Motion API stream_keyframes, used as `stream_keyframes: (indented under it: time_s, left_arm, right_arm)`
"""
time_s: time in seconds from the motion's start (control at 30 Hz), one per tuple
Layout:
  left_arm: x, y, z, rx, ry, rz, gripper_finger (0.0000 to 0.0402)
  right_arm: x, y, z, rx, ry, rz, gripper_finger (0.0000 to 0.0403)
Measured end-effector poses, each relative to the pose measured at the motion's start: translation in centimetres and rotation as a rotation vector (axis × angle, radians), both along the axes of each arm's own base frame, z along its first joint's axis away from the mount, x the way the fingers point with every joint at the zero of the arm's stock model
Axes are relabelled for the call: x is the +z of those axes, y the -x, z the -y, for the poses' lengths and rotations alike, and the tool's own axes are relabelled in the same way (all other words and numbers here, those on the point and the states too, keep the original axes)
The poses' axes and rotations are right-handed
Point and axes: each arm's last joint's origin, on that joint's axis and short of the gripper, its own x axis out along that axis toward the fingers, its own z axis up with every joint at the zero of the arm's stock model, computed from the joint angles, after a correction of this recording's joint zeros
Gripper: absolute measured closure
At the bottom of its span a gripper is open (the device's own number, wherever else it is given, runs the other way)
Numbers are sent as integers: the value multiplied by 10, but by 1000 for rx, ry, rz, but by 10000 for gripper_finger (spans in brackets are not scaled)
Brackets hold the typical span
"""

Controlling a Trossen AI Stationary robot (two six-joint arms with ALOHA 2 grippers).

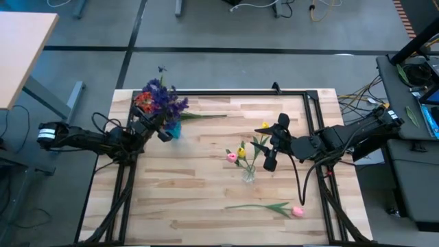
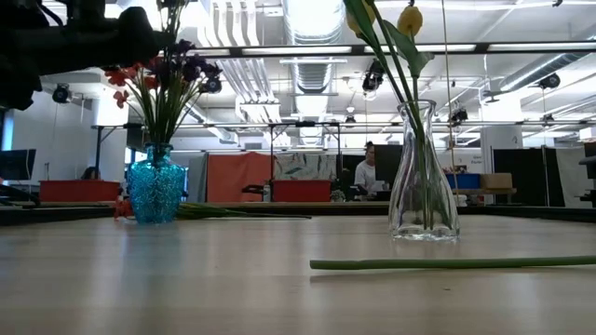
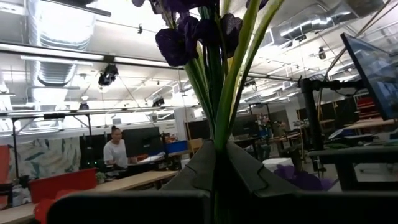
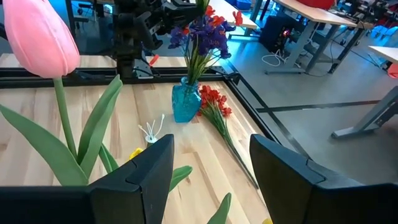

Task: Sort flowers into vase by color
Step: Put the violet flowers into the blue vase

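High view: left gripper (image 1: 163, 130) clamped on purple flowers (image 1: 164, 98) over blue vase (image 1: 173, 129) (near table's far edge); right gripper (image 1: 271, 152), fingers apart, beside clear vase (image 1: 248, 174).
Low view: yellow tulip (image 2: 409, 19) in clear vase; loose stem (image 2: 453, 264) in front.

Low view: clear vase (image 2: 424, 177) flower tops cut off at pic edge; left wrist view: purple flowers (image 3: 199, 31) cut off up top; person (image 3: 115, 149) far off, too small to tell much.

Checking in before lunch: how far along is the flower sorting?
Done: purple and red blooms stand in the blue vase, tulips in the clear vase. In hand: left gripper shut on purple stems. Left: a red spray and pink tulip lie on the table.
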Motion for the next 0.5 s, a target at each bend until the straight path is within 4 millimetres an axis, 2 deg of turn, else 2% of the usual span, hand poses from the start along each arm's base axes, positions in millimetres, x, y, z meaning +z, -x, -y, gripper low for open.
stream_keyframes:
  time_s: [0.5]
  left_arm:
    - [-9, 2, 0, -14, 39, -4, 401]
  right_arm:
    - [-1, 1, 0, -1, -2, -13, 199]
